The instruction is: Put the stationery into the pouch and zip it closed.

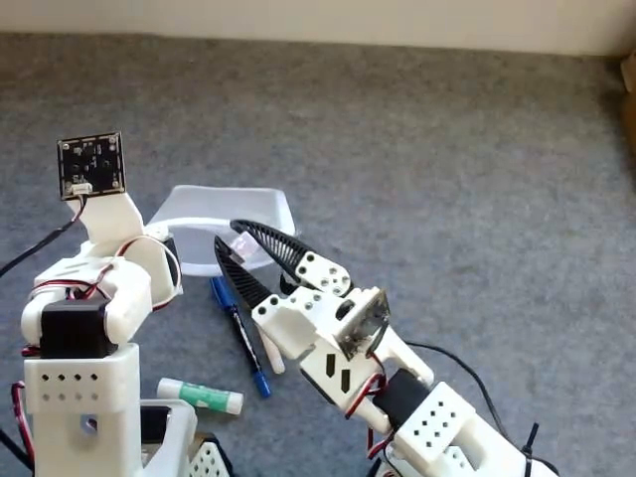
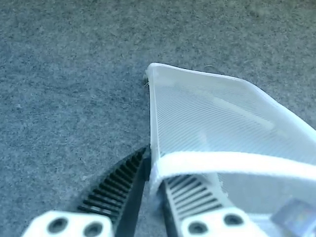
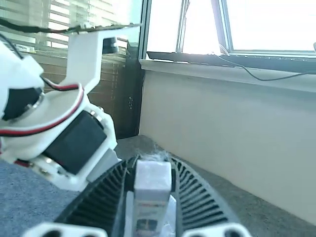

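Grey carpet (image 1: 477, 149) is the work surface.

High view: the mesh pouch (image 1: 234, 214) lies close by the left arm with its mouth propped open. The right gripper (image 1: 227, 233) is at that mouth, its fingers parted only by a small white block, probably an eraser (image 1: 241, 243), nipped between them. A blue pen (image 1: 238, 333) and a glue stick (image 1: 201, 396) lie loose on the carpet, apart from the pouch and not yet stowed.

Left wrist view: the left gripper (image 2: 154, 170) is clamped on the pouch's white rim band, one finger on each side, holding the mouth up. I judge the pouch light, limp and see-through, likely to collapse if released. The stitched rim is the place to hold it, not the mesh.

Right wrist view: the ribbed fingers (image 3: 197, 197) pinch the eraser across its narrow sides, upright, with its top end near the tips. A window (image 3: 266, 24) and a pale wall (image 3: 222, 128) are behind. I judge the eraser light, firm and slightly grippy, so a mid-body pinch suits it.
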Robot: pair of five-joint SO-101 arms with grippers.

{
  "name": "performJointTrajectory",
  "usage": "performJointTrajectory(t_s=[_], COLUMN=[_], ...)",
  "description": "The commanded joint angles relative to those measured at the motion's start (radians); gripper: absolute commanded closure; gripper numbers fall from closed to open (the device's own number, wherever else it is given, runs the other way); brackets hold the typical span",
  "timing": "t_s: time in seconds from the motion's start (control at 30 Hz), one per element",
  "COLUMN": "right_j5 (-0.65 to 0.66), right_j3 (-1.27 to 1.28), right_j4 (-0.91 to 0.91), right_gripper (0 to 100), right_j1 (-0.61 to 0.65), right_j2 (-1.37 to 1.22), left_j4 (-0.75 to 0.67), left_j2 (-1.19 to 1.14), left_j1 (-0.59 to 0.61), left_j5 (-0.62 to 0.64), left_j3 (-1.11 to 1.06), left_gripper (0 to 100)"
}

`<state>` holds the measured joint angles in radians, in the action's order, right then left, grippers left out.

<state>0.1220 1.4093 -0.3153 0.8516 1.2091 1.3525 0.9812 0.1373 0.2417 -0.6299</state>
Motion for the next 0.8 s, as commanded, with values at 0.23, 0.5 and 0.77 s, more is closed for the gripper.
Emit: performJointTrajectory(t_s=[0.23, 0.5, 0.77], right_j5=[0.011, 0.011, 0.012], right_j3=[-0.007, -0.007, -0.005], right_j4=[-0.139, -0.367, -0.384], right_gripper=[99.3, 99.3, 95.8], right_j1=[-0.012, -0.016, -0.016], right_j2=[-0.097, -0.294, -0.349], left_j4=[-0.02, -0.02, -0.02], left_j2=[-0.001, -0.001, -0.001], left_j1=[0.015, 0.015, 0.015], left_j5=[0.008, 0.008, 0.008], left_j3=[0.01, 0.01, 0.01], left_gripper=[99, 99, 99])
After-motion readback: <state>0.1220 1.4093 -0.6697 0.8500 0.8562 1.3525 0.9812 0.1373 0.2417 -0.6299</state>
